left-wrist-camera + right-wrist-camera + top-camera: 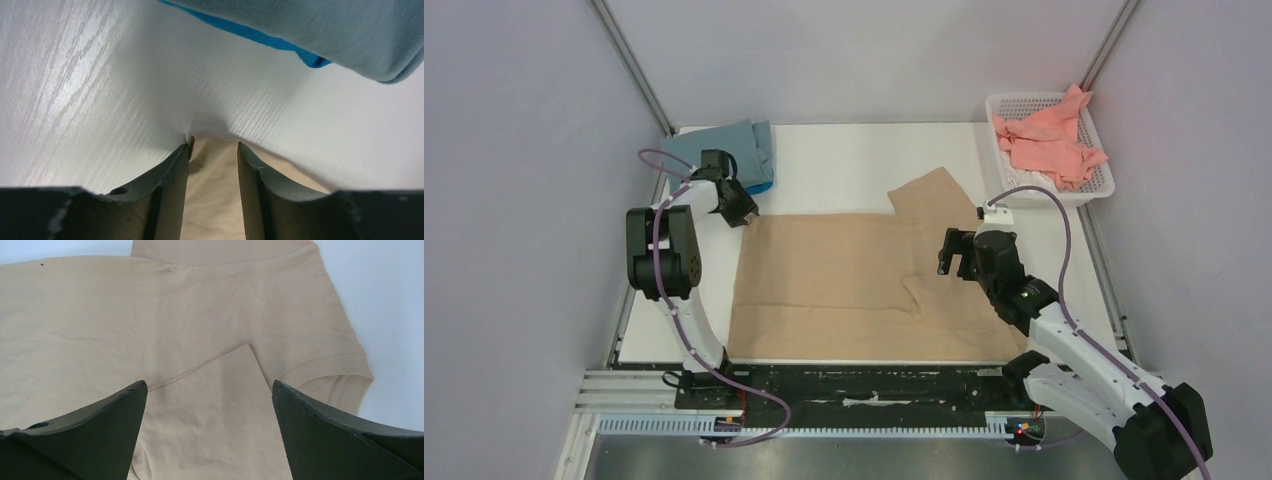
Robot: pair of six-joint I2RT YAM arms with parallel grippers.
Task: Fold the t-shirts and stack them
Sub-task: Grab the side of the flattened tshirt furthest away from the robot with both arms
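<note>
Left gripper (742,212) sits low at the far-left corner of the flat beige-tan cotton t-shirt (844,280), jaws partly open, corner between them, not pinched. Right gripper (954,255) hovers over the shirt's right part, jaws spread wide, holding nothing.

Beige shirt is spread across the middle of the white table (844,160), mostly smooth. One short sleeve sticks out toward the far right. A flap is folded in over the body near the right gripper.

Folded dusty grey-blue t-shirt (729,140) lies at the far-left corner, just beyond the left gripper, with a bright blue t-shirt (759,187) peeking from under it. Crumpled salmon pink t-shirt (1049,140) is in the white plastic lattice basket (1096,190) at far right.

Left wrist view: left gripper (214,146) straddles the beige corner (212,200) on the table (100,75). Grey-blue cloth (340,30) sits over a blue edge (260,35) ahead, apart from the beige.

Right wrist view: right gripper (209,384) above the folded flap's hem stitching, and the beige shirt (125,315) shows sleeve seams that the top view doesn't resolve.
</note>
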